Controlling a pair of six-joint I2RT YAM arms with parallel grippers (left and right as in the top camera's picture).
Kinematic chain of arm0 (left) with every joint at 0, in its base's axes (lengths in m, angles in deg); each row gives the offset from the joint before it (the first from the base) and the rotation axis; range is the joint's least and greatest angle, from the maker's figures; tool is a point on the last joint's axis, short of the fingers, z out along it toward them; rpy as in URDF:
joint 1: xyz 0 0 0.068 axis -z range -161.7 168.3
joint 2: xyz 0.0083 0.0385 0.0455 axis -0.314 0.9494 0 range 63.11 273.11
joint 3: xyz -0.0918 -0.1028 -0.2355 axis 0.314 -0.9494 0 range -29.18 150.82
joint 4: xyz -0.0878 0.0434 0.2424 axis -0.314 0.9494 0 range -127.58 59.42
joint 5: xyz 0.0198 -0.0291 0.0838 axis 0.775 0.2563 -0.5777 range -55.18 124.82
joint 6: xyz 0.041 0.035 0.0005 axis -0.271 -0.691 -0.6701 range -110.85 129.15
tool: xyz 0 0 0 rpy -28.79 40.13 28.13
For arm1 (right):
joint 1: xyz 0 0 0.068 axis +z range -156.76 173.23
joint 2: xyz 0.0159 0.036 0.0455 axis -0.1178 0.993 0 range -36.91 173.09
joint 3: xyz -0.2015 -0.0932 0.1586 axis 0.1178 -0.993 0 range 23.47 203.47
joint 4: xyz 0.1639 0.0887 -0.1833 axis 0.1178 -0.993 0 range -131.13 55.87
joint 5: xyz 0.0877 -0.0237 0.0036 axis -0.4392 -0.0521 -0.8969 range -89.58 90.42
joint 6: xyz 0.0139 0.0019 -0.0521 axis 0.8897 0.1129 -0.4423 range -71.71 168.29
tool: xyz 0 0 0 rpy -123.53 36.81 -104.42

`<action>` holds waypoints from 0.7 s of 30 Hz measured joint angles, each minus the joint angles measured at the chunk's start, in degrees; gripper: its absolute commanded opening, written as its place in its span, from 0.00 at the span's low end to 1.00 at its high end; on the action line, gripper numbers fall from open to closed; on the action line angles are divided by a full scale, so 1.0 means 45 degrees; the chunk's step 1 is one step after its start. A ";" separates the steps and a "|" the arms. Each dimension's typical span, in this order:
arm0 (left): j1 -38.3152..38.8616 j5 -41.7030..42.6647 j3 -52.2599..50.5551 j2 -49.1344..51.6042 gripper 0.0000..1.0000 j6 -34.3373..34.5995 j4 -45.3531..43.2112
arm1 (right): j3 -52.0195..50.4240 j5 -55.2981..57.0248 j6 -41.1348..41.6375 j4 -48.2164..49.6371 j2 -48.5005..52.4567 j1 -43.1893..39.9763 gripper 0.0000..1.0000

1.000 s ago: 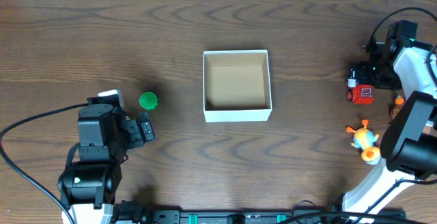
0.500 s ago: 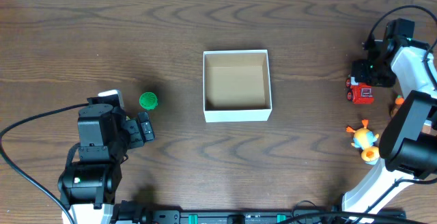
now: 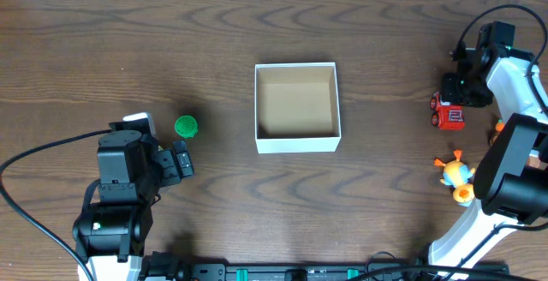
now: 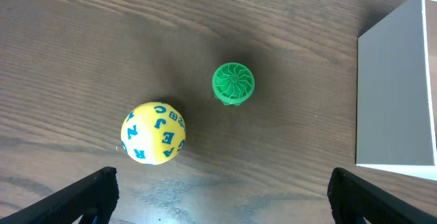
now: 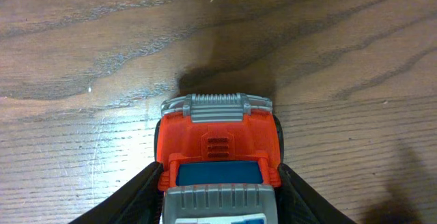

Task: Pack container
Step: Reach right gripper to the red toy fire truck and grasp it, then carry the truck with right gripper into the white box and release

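Overhead, the left arm sits folded low at near left, its left gripper (image 4: 222, 183) spread wide, holding nothing, near a green ridged toy (image 3: 186, 126). A yellow letter ball (image 4: 153, 133) shows only in the wrist view. The container (image 3: 297, 143) stands mid-table, well apart from both arms. At far right, the right gripper (image 5: 218, 176) points down, clamped on a red toy truck (image 5: 218, 132) whose rear is cut off. An orange-yellow toy (image 3: 458, 176) lies nearby.

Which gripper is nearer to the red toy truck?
Right. The right gripper straddles the red toy truck; the left gripper sits far off, beyond the container.
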 measured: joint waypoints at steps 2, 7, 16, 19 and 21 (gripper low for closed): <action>0.0000 0.0000 0.0000 0.0000 0.98 0.0000 0.0000 | 0.0010 -0.0005 -0.0015 -0.0005 0.0000 0.0000 0.41; 0.0000 0.0000 0.0000 0.0000 0.98 0.0000 0.0000 | 0.0019 0.0005 0.0005 -0.0005 0.0000 0.0000 0.34; 0.0000 0.0000 0.0000 0.0000 0.98 0.0000 0.0000 | 0.0019 0.0005 0.0005 -0.0019 0.0000 0.0000 0.15; 0.0000 0.0000 0.0000 0.0000 0.98 0.0000 0.0000 | 0.0024 0.0005 0.0063 -0.0034 0.0000 0.0000 0.01; 0.0000 0.0000 0.0000 0.0000 0.98 0.0000 0.0000 | 0.0034 0.0005 0.0131 -0.0063 -0.0010 0.0000 0.01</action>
